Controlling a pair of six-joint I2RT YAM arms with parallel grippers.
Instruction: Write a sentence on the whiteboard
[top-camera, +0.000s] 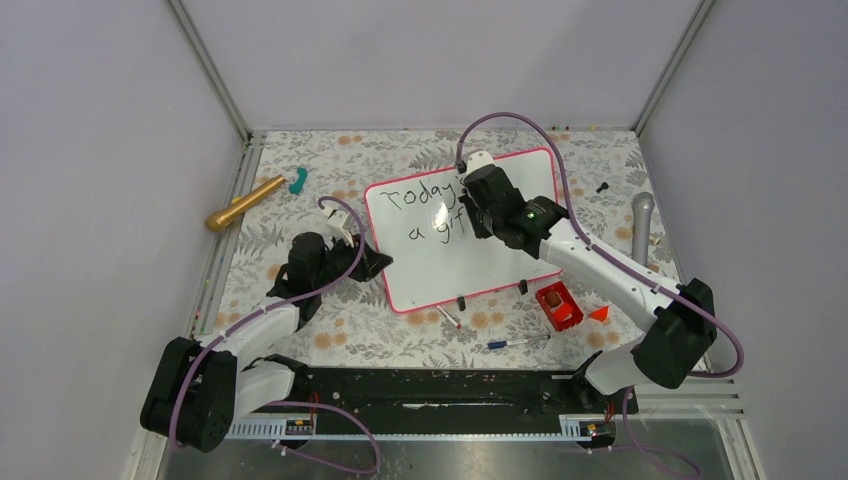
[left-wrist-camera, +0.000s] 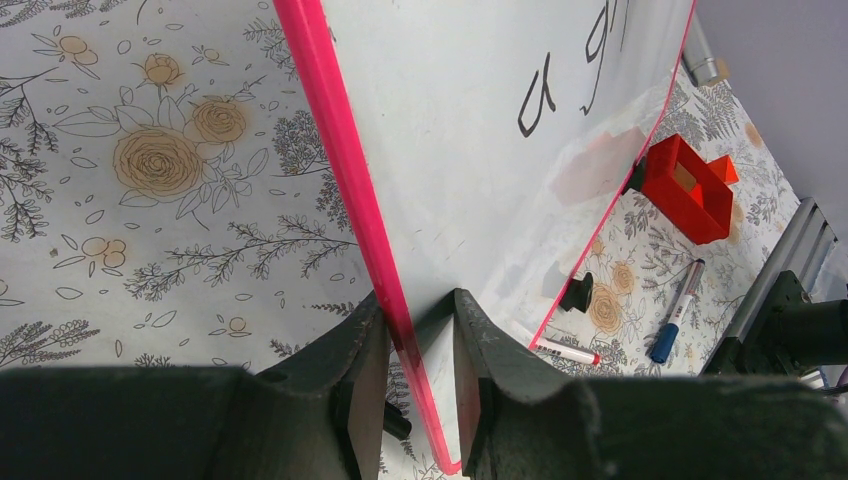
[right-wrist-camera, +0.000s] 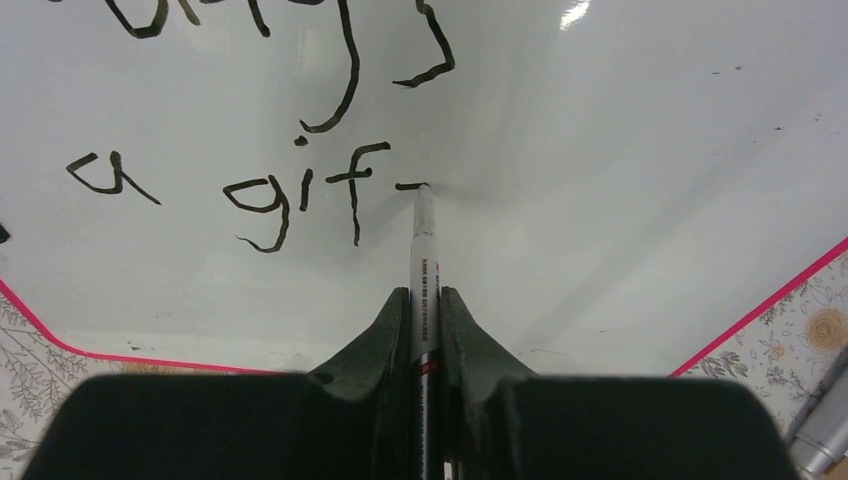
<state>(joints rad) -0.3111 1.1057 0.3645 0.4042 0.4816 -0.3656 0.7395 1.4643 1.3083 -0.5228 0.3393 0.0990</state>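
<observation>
Pinching the marker (right-wrist-camera: 424, 240) tight in my right gripper (right-wrist-camera: 425, 295), I touch its tip to the whiteboard (top-camera: 455, 270) in the middle of the frame, just after "gif" in the sentence (right-wrist-camera: 356, 205). My left gripper (left-wrist-camera: 418, 305) squeezes the board's pink edge at the bottom of its view. If I push too hard, the pen may slide in my grip. If the thin edge slips out, the board may move and the last letter may go crooked.

Glossy whiteboard (top-camera: 440, 270) catching glare, pink frame (left-wrist-camera: 340, 150) smooth plastic; table (top-camera: 400, 150) cover reads matt; left claw (left-wrist-camera: 418, 320) grainy matt black plastic, marker (right-wrist-camera: 425, 270) barrel smooth white.
</observation>
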